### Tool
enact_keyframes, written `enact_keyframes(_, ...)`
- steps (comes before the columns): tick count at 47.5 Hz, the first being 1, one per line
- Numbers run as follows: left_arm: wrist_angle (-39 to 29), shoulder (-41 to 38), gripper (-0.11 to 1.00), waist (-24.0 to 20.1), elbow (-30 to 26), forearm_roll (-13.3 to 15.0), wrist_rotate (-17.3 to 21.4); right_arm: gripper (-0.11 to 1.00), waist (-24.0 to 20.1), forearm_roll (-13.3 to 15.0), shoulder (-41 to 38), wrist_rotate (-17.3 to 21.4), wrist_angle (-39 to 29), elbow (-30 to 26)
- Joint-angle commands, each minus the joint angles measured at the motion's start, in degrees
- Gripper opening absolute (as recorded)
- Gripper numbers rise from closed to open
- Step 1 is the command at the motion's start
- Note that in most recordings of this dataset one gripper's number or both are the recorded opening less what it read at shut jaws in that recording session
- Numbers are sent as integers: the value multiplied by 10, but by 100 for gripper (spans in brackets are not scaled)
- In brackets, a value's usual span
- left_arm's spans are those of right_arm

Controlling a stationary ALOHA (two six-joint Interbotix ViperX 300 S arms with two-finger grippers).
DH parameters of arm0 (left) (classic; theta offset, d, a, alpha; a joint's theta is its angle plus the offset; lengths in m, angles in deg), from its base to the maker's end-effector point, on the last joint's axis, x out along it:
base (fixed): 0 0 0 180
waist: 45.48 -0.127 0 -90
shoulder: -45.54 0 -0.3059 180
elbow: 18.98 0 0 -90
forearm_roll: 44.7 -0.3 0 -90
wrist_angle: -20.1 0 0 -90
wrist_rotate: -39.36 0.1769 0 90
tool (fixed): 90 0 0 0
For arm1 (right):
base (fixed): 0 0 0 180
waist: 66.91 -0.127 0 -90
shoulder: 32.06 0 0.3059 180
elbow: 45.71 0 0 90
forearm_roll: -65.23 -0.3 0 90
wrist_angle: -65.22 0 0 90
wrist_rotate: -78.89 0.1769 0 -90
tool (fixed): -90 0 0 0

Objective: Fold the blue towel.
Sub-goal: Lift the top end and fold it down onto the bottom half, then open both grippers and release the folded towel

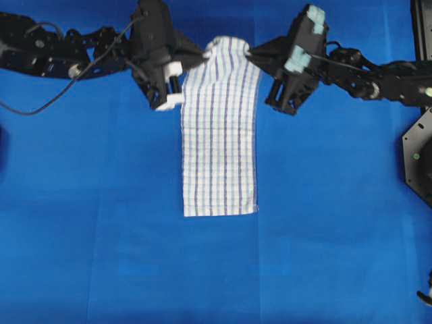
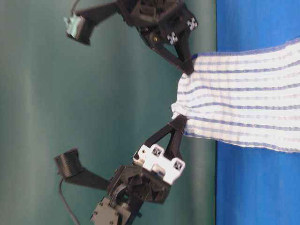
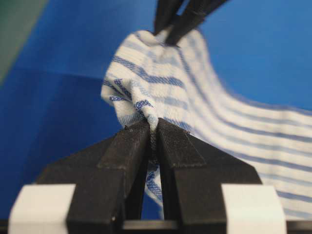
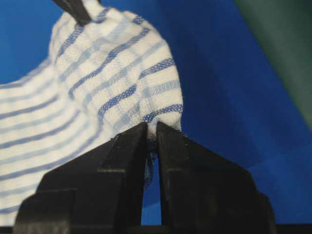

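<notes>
Overhead view: the left gripper (image 1: 204, 55) and the right gripper (image 1: 248, 51) each pinch one far corner of the blue-striped white towel (image 1: 220, 142), jaws clenched on the cloth; the towel's far edge bunches between the two pincers, and the rest of the cloth runs away from them as a long narrow strip to a straight hemmed edge lying flat on the blue table covering (image 1: 101, 236). Table-level view: both pincers hold the towel end raised, the cloth sagging slightly between them and sloping down from them to the covering; behind the pincers stands a plain dark green wall (image 2: 93, 103), blurred. Left wrist view: black fingers (image 3: 131, 146) closed on a puckered striped corner, white tape on the finger bases; the opposite pincer's tips grip the cloth just beyond. Right wrist view: fingers (image 4: 129, 146) closed on a hemmed corner; blue covering below, with faint crease lines, and the green wall at the upper right.
</notes>
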Motion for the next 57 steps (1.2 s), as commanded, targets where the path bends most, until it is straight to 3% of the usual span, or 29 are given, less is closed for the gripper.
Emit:
enact_keyframes(1, 4, 30, 4, 21, 4, -2, -3, 0, -28, -11, 31, 2, 3, 5)
enact_keyframes(12, 6, 54, 4, 95, 28, -1, -13, 0, -134, -66, 62, 2, 18, 31)
enact_keyframes(30, 11, 49, 4, 225, 35, 12, -25, -1, -284, -159, 47, 2, 89, 32)
enact_keyframes(40, 33, 43, 4, 237, 50, 13, -51, -1, -316, -195, 9, 1, 116, 19)
enact_keyframes(57, 54, 0, 4, 257, 46, 13, -101, -1, -337, -221, -15, 1, 98, 7)
